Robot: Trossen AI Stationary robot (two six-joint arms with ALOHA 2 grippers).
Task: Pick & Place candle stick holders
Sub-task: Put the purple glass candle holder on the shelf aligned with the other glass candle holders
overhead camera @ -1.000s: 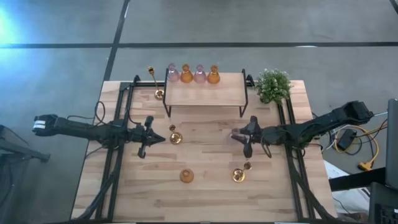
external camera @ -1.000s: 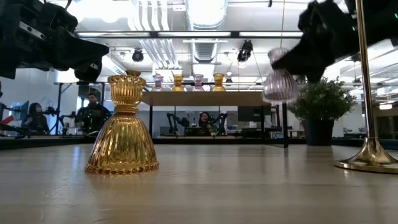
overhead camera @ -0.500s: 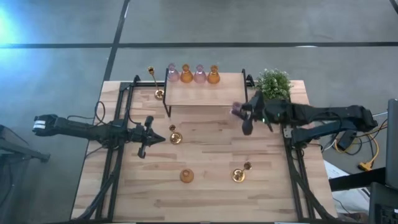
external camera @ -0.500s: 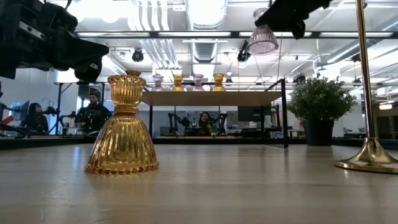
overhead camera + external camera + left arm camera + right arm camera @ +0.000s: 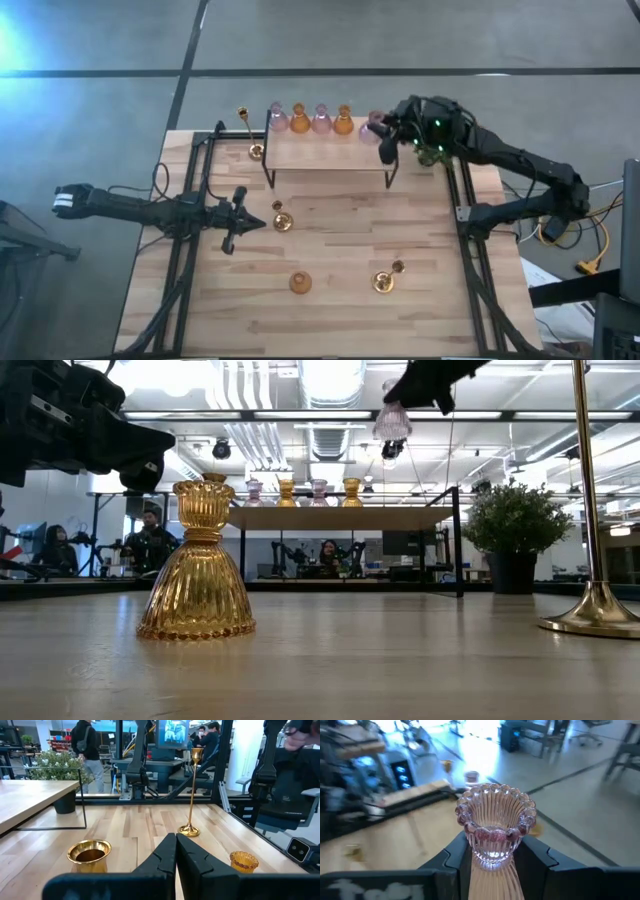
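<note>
A pink ribbed bell-shaped glass candle holder [image 5: 494, 827] is riding clamped between the right gripper's [image 5: 384, 135] fingers, hanging in the air just above the raised wooden shelf's [image 5: 330, 150] end, beside four holders [image 5: 310, 119] lined up there. Likely light, slick and breakable, it is best pinched at the narrow waist. The wrist view is showing that grip; the overhead view is showing the left gripper [image 5: 240, 219], fingers pressed together, waiting.

four ribbed bell-shaped glass holders, pink [image 5: 278, 119], amber [image 5: 300, 119], pink [image 5: 321, 119] and amber [image 5: 343, 120], stand in a row on the raised shelf [image 5: 330, 150]. a fifth, pink holder [image 5: 375, 127] hangs above the shelf's right end. one amber glass holder [image 5: 300, 283] and three thin-stemmed gold candlesticks [image 5: 282, 220] [image 5: 384, 281] [image 5: 255, 150] stand upright on the bench [image 5: 330, 320].
</note>
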